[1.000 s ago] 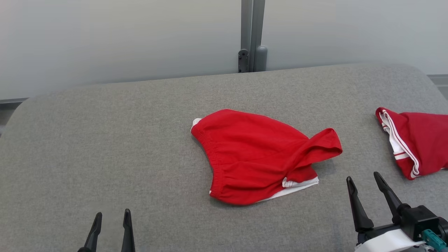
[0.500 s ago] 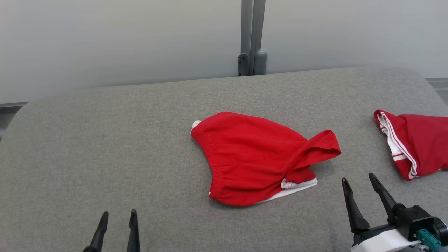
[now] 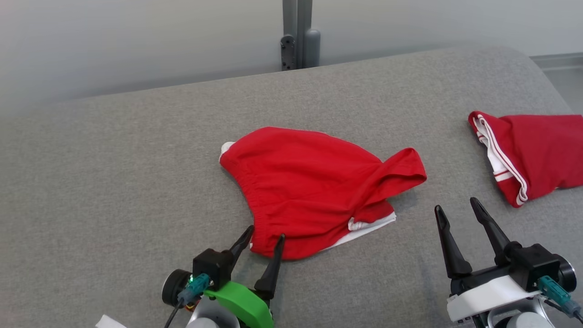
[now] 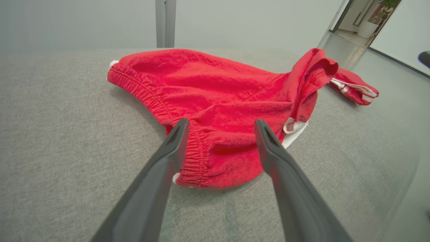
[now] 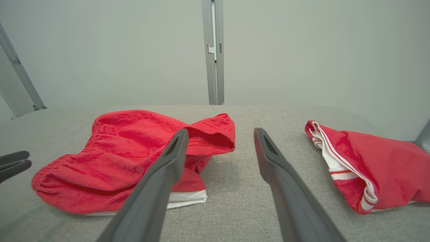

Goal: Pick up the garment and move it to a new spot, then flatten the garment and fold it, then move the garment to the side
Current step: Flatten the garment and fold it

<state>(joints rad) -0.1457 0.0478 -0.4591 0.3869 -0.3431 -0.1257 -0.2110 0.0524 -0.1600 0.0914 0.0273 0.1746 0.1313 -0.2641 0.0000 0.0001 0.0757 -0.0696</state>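
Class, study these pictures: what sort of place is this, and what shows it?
Probably an indoor robot test room, not a home: a grey fabric-covered table, a plain pale partition wall with a grey metal post, and a crumpled red garment with white trim laid out.

The garment (image 3: pixel 309 191), red shorts with white trim, lies rumpled near the middle of the grey worktop (image 3: pixel 114 182). Its gathered elastic waistband runs along the 8 o'clock edge. One leg flops over toward 3 o'clock, and white hem shows at 5 o'clock.
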